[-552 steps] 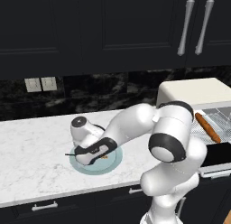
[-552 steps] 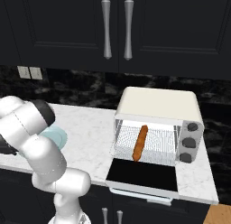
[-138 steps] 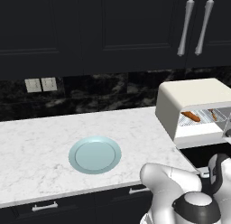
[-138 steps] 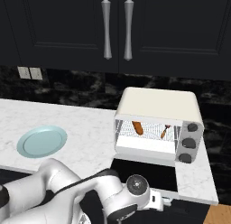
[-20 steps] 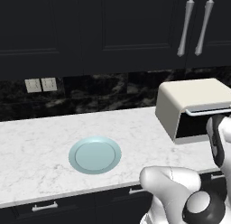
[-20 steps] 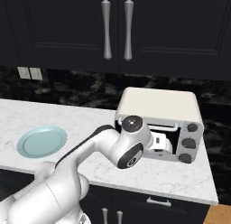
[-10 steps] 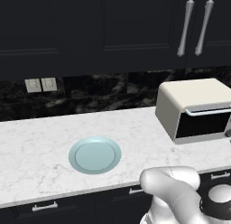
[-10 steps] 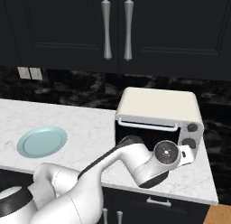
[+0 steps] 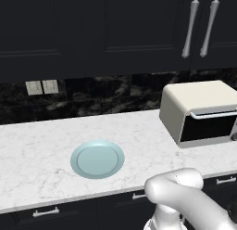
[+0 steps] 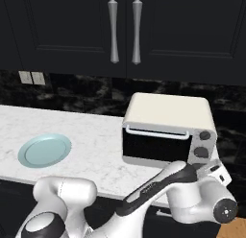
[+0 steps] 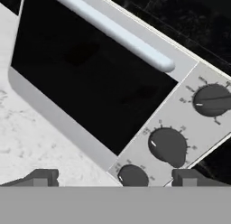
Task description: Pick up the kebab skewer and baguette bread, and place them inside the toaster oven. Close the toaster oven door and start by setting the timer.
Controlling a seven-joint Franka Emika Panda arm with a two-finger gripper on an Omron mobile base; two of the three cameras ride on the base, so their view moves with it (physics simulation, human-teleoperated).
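Toaster oven [image 10: 168, 131]: stands on the white marble surface [image 9: 41, 145] at 3 o'clock from the light blue plate [image 9: 97, 159]. Toaster oven door [image 10: 154, 146]: now fully shut, dark glass upright with the silver bar handle [image 11: 113, 30] along its top; a second ago the arm was at its front and the door already shut. Closing step reads as done; the timer remains to be set. Contents: kebab skewer and baguette bread, seen on the rack earlier, are hidden behind the dark glass. Plate: empty. Gripper [image 11: 115, 177]: fingers [image 11: 43, 177] spread wide, holding nothing, facing the control panel with its three dark knobs [image 11: 168, 146], presumably lining up for one.
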